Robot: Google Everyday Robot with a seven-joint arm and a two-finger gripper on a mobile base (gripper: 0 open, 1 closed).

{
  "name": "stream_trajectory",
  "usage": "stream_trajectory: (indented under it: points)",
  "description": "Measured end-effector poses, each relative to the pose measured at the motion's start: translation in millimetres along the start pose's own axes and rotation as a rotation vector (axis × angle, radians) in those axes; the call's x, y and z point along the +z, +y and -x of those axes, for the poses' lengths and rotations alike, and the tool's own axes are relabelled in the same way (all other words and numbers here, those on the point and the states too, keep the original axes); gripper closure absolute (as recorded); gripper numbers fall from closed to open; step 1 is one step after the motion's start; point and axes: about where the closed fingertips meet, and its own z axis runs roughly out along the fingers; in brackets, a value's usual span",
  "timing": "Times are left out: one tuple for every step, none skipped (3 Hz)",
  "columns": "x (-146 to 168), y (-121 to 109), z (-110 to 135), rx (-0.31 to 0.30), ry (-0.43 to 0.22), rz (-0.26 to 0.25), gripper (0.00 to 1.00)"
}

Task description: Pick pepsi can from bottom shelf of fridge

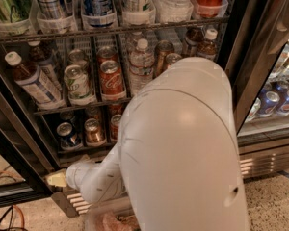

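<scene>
The small blue aluminium pepsi can point(67, 134) with a silver top stands upright on the bottom shelf point(79, 149), a dark wire rack with thin dividers, in the left lane that can be seen. Just beside it on the right stands a gold-brown can point(94, 131), and after that a red can point(115, 125), partly hidden by the arm. The shelf belongs to the tall fridge point(242, 57) with black frames and a ribbed steel base grille point(262, 163).

The big white arm point(183, 148) fills the middle of the view and reaches down to the left. At its end the pale yellow gripper point(56, 179) is low in front of the bottom edge of the fridge, outside the shelf. It is below the pepsi can and a little to its left, apart from it and not touching. Whether the jaws are wide or narrow, I cannot tell.

On the rack above stand a red cola can point(111, 78) and a clear water bottle point(140, 64).
</scene>
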Motion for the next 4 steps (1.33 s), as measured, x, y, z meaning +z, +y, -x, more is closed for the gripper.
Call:
stream_trajectory:
  points:
    - [-7.7,-24.1,1.2,0.028,-0.011,-0.085,0.19]
    - [-10.6,-40.7,7.8,0.044,-0.034,-0.133,0.20]
    - [-8.7,-48.6,20.8,0.043,-0.062,-0.142,0.21]
    - [-6.0,-45.6,30.5,0.030,-0.080,-0.125,0.27]
